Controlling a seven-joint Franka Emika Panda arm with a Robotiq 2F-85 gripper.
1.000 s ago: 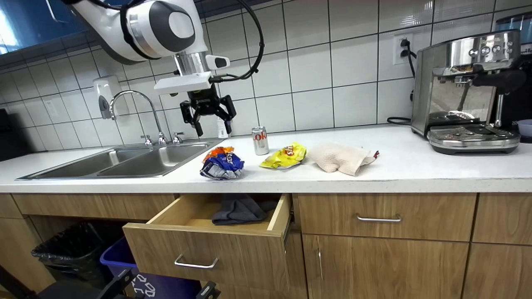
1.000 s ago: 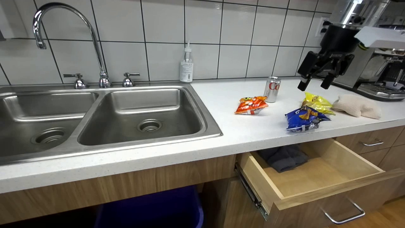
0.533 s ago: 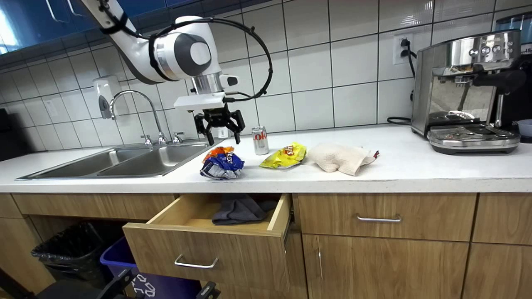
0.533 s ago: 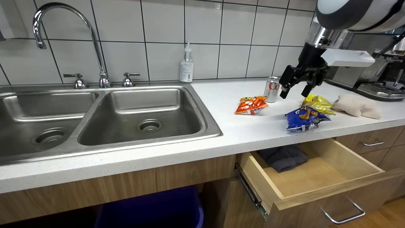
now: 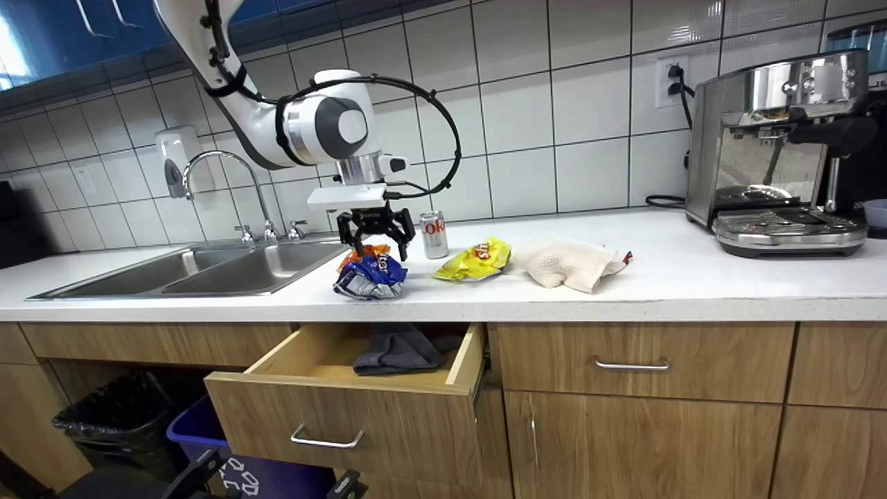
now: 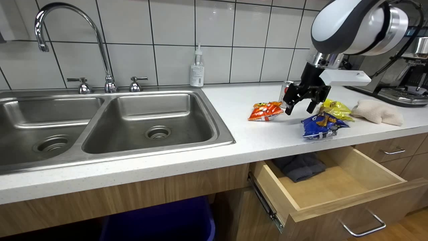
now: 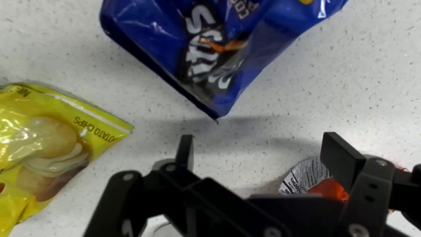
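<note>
Gripper (image 6: 300, 110): fingers spread wide, tips down, hanging above the white counter (image 6: 247, 97). Wrist view shows mostly speckled countertop between them.
Robot arm (image 5: 256, 132): white and gray, bent over the counter, gripper at the bottom end.
Blue chip bag (image 7: 210, 39): lying near the counter's front edge, above the pulled-out drawer (image 5: 346, 416), with one corner aimed at the gap. Really close to the fingers, but looks apart from them to me.
Orange chip bag (image 6: 265, 111): over toward the sink (image 6: 222, 129), farther back, partly hidden by a finger in the wrist view.
Yellow chip bag (image 7: 49, 141): between the blue one and a crumpled beige cloth (image 5: 572, 263). Can't tell if it's touching the cloth.
Silver can (image 5: 434, 235): standing upright behind the bags, red lettering on the side.
Drawer: sticking out right under all this, dark gray cloth (image 6: 301, 166) bunched toward the back.
Sink: two steel basins, tall chrome faucet (image 6: 100, 43), clear pump bottle (image 6: 197, 72) standing at the back corner.
Espresso machine (image 5: 710, 159): big shiny thing by the tiled wall (image 5: 592, 104), well apart from the gripper.
Blue bin (image 5: 277, 478): tucked under the counter, beside a black-lined bin (image 5: 125, 423).
</note>
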